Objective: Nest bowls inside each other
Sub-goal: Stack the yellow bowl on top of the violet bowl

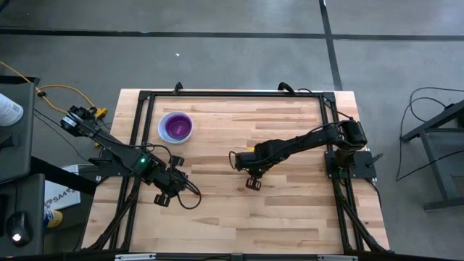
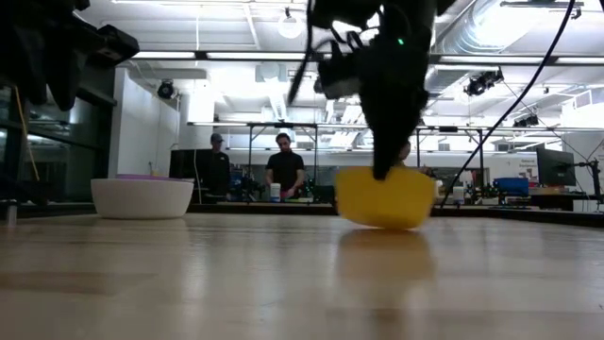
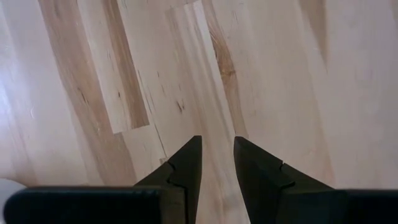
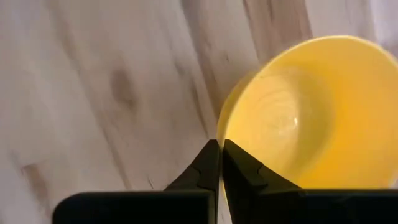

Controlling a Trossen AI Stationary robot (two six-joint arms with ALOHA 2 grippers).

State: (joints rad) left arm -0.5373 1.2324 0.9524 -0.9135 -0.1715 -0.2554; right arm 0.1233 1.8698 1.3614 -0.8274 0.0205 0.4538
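Bowls are partly nested, by the look of it: a white bowl (image 1: 175, 127) with purple bowl (image 1: 176, 127) inside sits at about ten o'clock on the table (image 1: 290, 210); whether red and blue lie under the purple I cannot tell. Near the centre, the yellow bowl (image 4: 298, 118) is pinched by its rim in the right gripper (image 4: 221, 163), fingers closed tight on the thin wall, bowl tilted just off the wood in the low view. Left gripper (image 3: 217, 163) waits at eight o'clock, narrowly parted, empty. Remaining, I judge: carry yellow over and drop it into the stack.

Dark arms, wedge-shaped black fingers (image 3: 186, 171)
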